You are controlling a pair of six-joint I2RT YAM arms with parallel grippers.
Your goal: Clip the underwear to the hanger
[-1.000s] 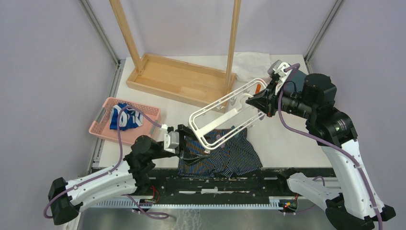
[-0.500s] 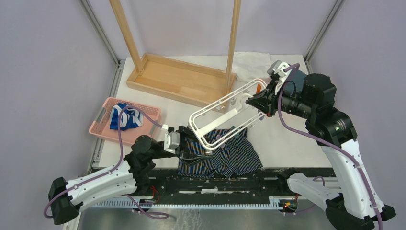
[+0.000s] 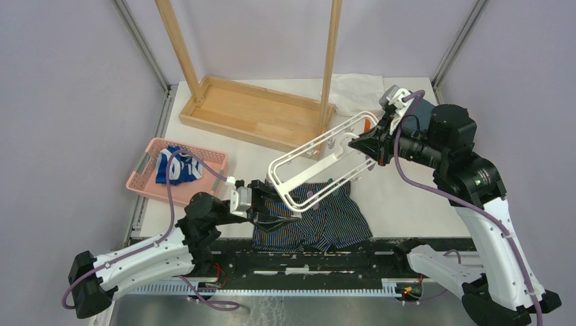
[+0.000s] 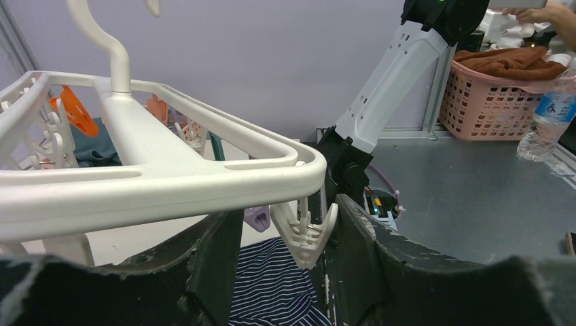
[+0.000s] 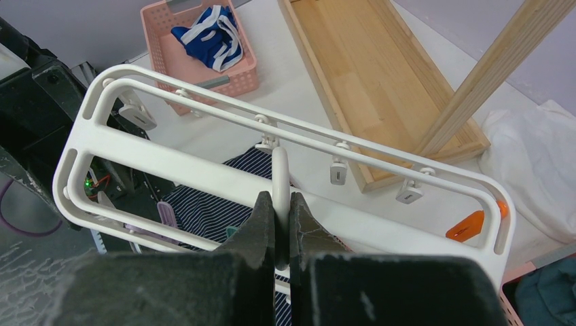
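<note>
Had the right tool (image 5: 277, 204) clenched on the hook of the hanger (image 5: 163, 156) to hold the frame tilted in the air, right above the underwear (image 3: 319, 227) spread flat on the table (image 3: 401, 197) by the near edge. Had the left tool (image 4: 289, 224) released, fingers either side of a white clip (image 4: 306, 238) dangling off the frame's near corner, not squeezing yet. Looked lined up to pinch that clip open for the fabric, tbh.

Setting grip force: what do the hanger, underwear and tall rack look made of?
The hanger looks like moulded white plastic, smooth, slightly glossy. The underwear appears thin matte cloth, pinstriped, lying in soft folds. The tall rack looks like pale bare wood with visible grain; any varnish is unclear.
</note>
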